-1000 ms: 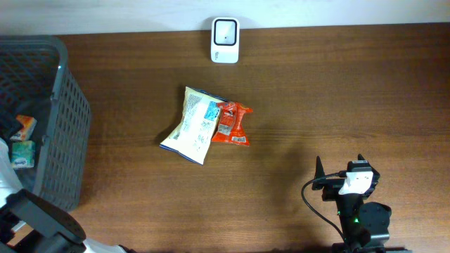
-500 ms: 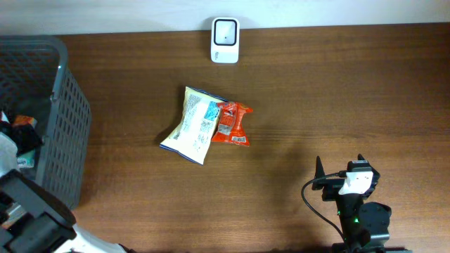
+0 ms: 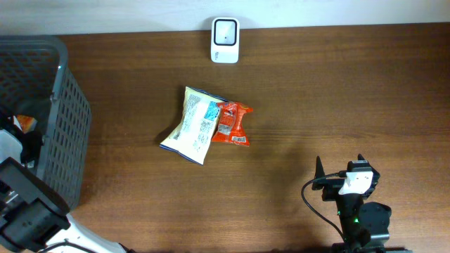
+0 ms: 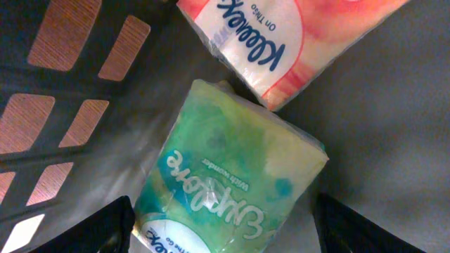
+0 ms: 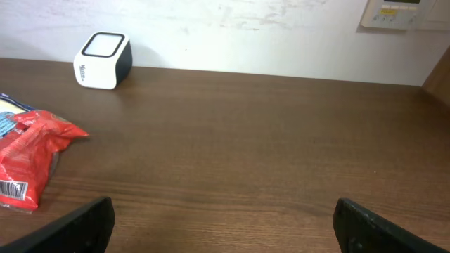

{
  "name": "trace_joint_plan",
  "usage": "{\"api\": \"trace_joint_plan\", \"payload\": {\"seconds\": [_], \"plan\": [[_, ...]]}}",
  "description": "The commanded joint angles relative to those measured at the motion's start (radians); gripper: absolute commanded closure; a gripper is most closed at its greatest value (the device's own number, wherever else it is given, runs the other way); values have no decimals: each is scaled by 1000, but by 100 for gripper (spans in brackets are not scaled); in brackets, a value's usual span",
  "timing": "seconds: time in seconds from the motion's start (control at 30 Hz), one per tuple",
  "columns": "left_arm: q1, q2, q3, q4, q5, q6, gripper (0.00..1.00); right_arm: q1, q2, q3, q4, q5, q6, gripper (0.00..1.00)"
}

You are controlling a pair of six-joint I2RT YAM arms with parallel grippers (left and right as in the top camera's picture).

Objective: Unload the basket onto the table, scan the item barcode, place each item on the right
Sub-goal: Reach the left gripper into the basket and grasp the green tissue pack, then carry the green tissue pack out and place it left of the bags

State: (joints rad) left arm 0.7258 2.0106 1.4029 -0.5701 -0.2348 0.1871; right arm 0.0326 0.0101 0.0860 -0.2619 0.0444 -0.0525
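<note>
The left gripper (image 4: 225, 223) hangs inside the basket (image 4: 56, 119) with its jaws spread wide. A green tissue pack (image 4: 232, 169) lies directly beneath it, between the two fingers. The fingers sit close to the pack's sides, but I cannot tell whether they press on it yet; nothing looks squeezed. A Kleenex pack (image 4: 281, 35) lies just ahead of the fingertips, touching the green one's far corner.

The green pack is probably light and soft, with a slick film wrap that will dent and may slide. A grip across its middle, on the two long sides, seems best, firm enough to hold but not crush.

The right gripper (image 5: 223, 223) rests open and empty, with the scanner (image 3: 225, 31) well ahead of it.
</note>
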Motion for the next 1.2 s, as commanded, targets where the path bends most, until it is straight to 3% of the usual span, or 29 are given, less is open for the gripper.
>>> {"api": "trace_joint_plan", "payload": {"seconds": [0.0,0.13,0.5,0.73,0.97,1.17], "plan": [[4,58,-12,-5,11,10,28,6,-3,-2,-13,5,5,2],[4,58,-12,-1,10,10,82,6,-3,-2,-13,5,5,2],[0,-37,111,-14,16,9,81,6,-3,-2,-13,5,5,2],[-38,-201,261,-13,176,8,83,6,-3,-2,-13,5,5,1],[-174,-391,282,-44,290,-124,82,6,-3,-2,-13,5,5,1],[-420,-428,280,-150,323,-183,84,6,-3,-2,-13,5,5,2]]}}
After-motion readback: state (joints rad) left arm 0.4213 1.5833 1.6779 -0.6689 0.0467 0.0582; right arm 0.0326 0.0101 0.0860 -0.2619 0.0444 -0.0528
